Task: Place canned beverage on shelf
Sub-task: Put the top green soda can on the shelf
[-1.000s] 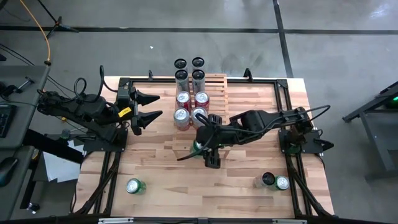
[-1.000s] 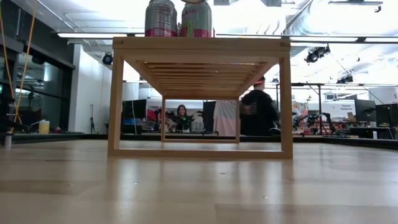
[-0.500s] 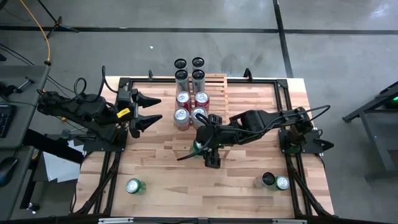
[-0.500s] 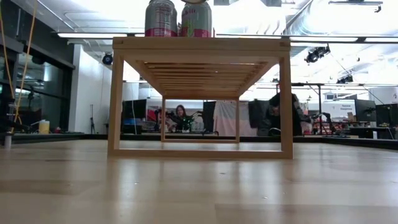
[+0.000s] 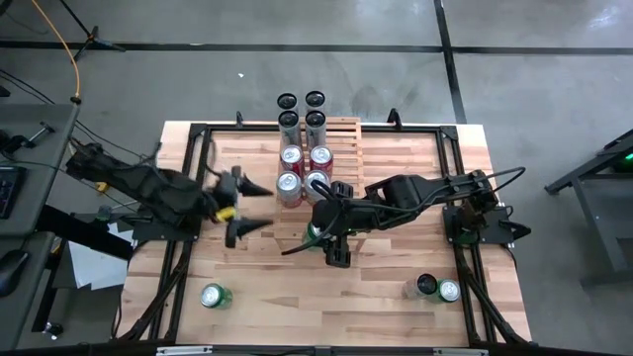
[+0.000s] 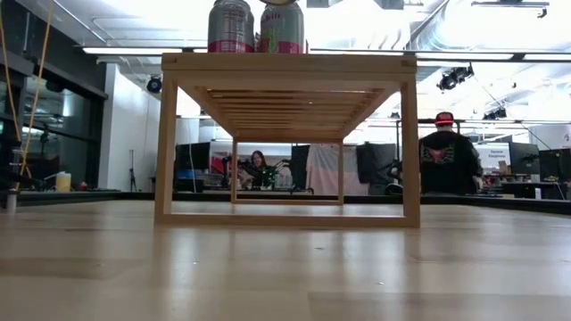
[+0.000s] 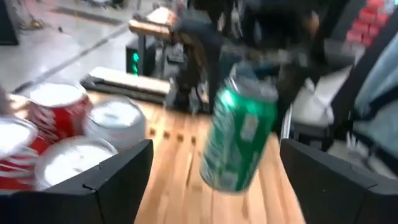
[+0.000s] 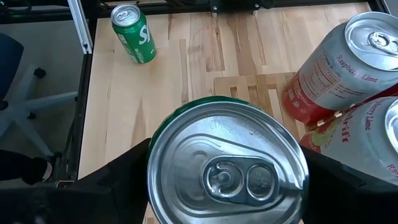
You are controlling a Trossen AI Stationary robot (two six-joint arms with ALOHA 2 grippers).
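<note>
While our right gripper [image 5: 315, 235] grips the upright green can [image 8: 227, 163] just off the shelf [image 5: 341, 133] front edge, our left gripper [image 5: 245, 206], fingers wide and empty, faces it from farther across the desk [image 5: 396, 307].

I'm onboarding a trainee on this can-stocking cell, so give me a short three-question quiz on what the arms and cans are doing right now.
1. True or false: the left gripper is holding a can.
2. Which gripper grips the green aluminium can beside the pale slatted wooden rack? A left, B right, C neither.
3. How many cans stand loose on the wooden tabletop, away from the rack and unheld?

Key:
1. False; it is open and empty.
2. B, the right gripper.
3. Three: a lone green can and a pair of cans.
</note>
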